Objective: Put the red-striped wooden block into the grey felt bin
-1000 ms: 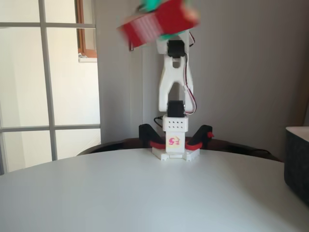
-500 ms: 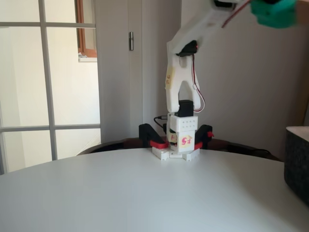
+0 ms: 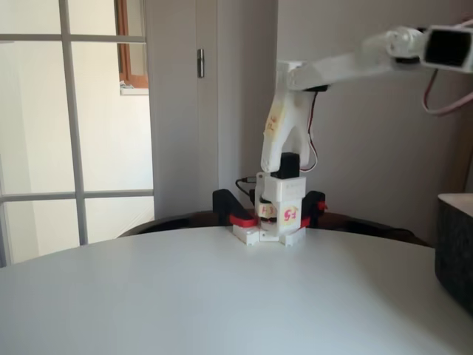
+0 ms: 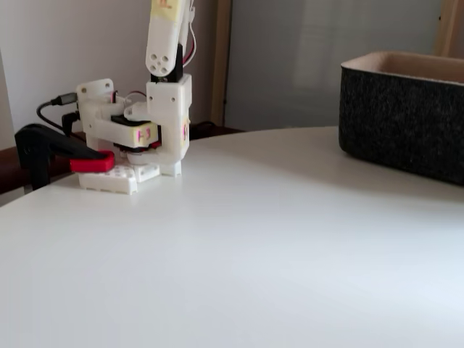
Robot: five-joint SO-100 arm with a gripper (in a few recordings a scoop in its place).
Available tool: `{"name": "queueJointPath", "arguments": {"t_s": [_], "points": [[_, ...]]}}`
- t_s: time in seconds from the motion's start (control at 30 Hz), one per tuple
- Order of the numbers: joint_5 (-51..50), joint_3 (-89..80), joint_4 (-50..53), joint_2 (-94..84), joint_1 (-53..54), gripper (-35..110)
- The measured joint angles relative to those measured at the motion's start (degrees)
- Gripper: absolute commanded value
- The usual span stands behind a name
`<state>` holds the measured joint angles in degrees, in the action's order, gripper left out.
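Red-striped wooden block: honestly can't tell where it is right now. It isn't anywhere on the bare white table, so my guess is it's up at the gripper, but that's a guess. Same goes for the gripper itself: I can't say whether it's clamped on something or let go, because the arm runs off the right edge of a fixed view past its wrist.

What is clear is the direction. The arm leans out from its base and stretches high to the right, and the grey felt bin sits low at that same right edge, under the line of the forearm. In the side-on fixed view the bin stands well apart from the base, open top up, pale rim showing.

So whatever the next move is, it comes down to whether the far end of the arm is actually above that opening and not short of the near wall. The red-and-black clamp holds the base at the table edge.
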<state>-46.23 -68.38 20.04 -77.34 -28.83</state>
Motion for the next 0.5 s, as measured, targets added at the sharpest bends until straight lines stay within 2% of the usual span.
{"name": "queueJointPath", "arguments": {"t_s": [0.23, 0.37, 0.5], "points": [[6.6, -0.1, -4.5, 8.2, 0.4, 5], [6.2, -0.1, -4.0, 9.8, 0.4, 15], [5.6, -0.1, -1.6, 9.8, -0.5, 19]]}}
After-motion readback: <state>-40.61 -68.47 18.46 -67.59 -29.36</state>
